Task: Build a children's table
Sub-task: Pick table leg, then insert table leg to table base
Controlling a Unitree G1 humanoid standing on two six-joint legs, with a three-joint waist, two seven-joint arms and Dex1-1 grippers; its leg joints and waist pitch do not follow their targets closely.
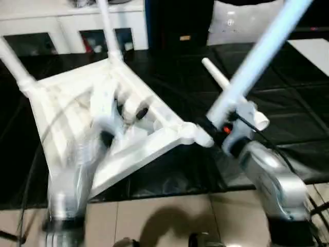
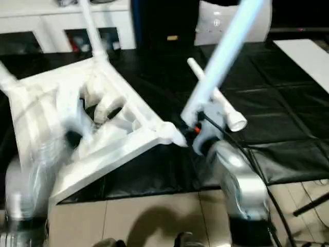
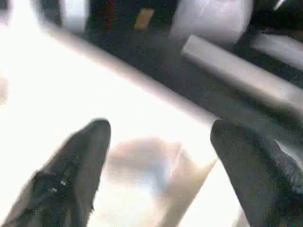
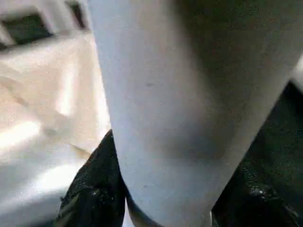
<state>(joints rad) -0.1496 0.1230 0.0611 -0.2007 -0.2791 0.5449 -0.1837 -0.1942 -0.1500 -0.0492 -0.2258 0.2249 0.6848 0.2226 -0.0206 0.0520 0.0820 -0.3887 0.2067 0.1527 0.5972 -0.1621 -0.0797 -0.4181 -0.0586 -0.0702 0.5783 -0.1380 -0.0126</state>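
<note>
On my left lies the white plastic square table top (image 1: 77, 118), turned underside up on the black padded work surface (image 1: 288, 103), its ribs showing. Two long white tube legs already stand in its far corner sockets: one (image 1: 13, 64) at the far left corner, another (image 1: 105, 25) at the back corner, both rising out of frame. My left gripper (image 3: 158, 165) hovers over the ribbed underside with its two black fingers (image 3: 71, 175) spread wide apart and nothing between them.

Further right, a third tapered white tube leg (image 1: 213, 72) lies loose on the black surface, just beyond the top's near right corner socket (image 1: 198, 135). My right gripper (image 1: 226, 128) is closed around a fourth white tube leg (image 1: 257, 56), which slants up and to the right out of frame. Its lower end sits just beside that corner socket; I cannot tell whether they touch.
</note>
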